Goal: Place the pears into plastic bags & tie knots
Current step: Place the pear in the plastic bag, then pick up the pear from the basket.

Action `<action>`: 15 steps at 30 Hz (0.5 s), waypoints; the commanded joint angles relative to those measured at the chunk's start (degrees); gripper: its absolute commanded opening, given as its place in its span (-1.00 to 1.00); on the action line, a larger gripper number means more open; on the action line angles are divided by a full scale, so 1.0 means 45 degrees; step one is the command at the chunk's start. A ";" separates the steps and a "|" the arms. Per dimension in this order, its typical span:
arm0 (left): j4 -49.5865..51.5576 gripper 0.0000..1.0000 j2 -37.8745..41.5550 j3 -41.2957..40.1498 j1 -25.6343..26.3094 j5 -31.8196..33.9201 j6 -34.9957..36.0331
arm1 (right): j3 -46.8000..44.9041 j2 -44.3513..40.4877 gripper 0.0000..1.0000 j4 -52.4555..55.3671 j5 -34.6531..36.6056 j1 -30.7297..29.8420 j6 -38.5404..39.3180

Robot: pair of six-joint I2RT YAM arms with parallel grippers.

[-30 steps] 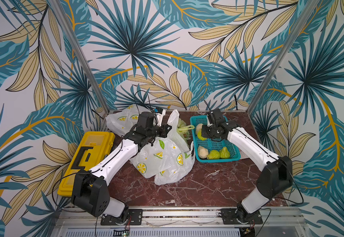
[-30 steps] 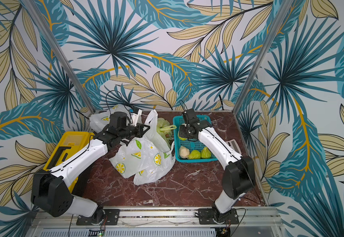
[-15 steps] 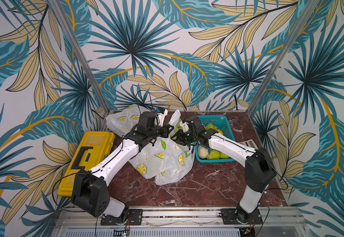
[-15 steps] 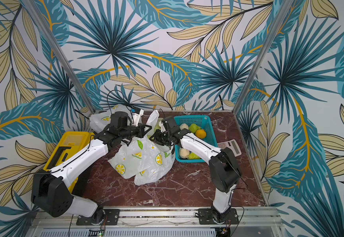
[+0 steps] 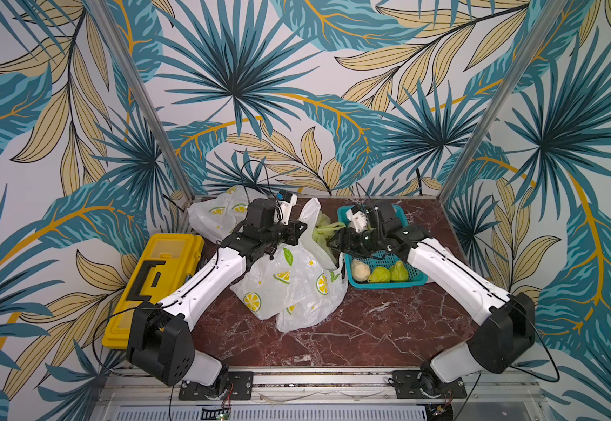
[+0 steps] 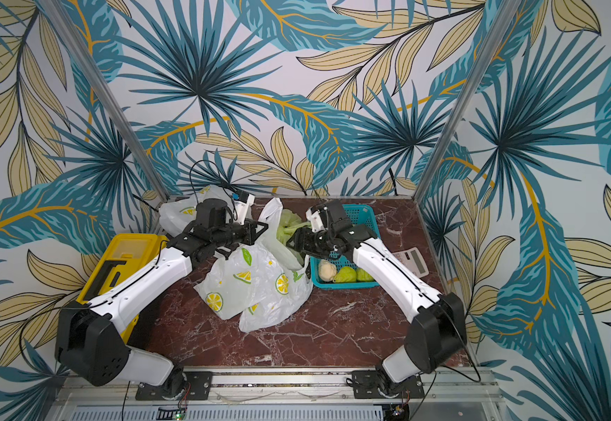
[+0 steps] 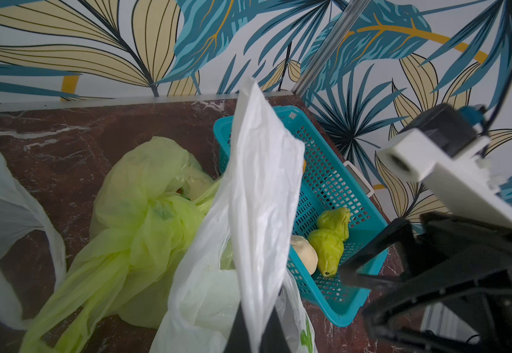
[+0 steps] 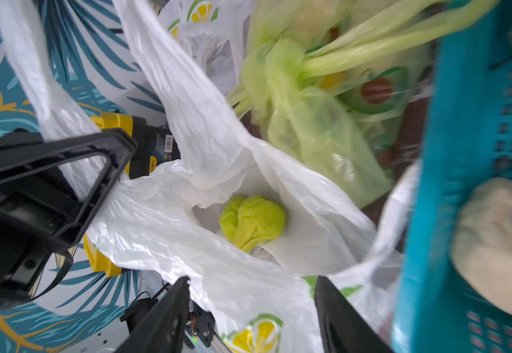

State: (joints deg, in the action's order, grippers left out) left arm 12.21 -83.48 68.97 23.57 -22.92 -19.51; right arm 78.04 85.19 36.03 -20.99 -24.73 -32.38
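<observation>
My left gripper (image 7: 256,324) is shut on a handle of the white lemon-print plastic bag (image 5: 289,288) and holds that handle (image 7: 261,198) up. The bag's mouth gapes, and a green pear (image 8: 251,223) lies inside on the plastic. My right gripper (image 8: 251,279) hangs open and empty just above the mouth, between the bag and the teal basket (image 5: 388,285). A cream pear (image 5: 359,270) and two green pears (image 5: 379,274) rest in the basket's near end. Behind the white bag lies a yellow-green bag (image 7: 144,214) with its handles bunched in a knot (image 7: 157,211).
Another white lemon-print bag (image 5: 216,215) sits at the back left corner. A yellow toolbox (image 5: 158,280) lies along the left edge. A calculator (image 6: 411,260) is right of the basket, partly under my right arm. Walls close in the back and both sides.
My right gripper swung from the basket to the white bag's mouth and opened; a green pear now lies in the bag. The left gripper kept its hold on the handle.
</observation>
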 commanded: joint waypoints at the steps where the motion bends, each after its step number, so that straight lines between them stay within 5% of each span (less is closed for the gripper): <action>1: -0.0246 -0.94 0.0352 -0.0116 -0.0048 0.0003 0.0176 | -0.0774 0.0131 0.33 0.3009 0.2968 0.0533 0.2216; 5: -0.0226 -0.94 0.0312 -0.0072 -0.0059 -0.0136 0.0157 | -0.0272 0.1222 0.33 0.4511 0.5100 0.0535 0.3341; 15: -0.0238 -0.94 0.0233 -0.0034 0.0007 -0.0288 0.0036 | 0.0201 0.3622 0.50 0.3278 0.5735 0.0433 0.3874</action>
State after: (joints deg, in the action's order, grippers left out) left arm 12.23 -83.48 68.84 23.57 -23.40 -19.53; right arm 77.76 98.26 51.40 1.78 -22.26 -16.99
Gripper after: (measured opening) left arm 0.045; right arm 0.742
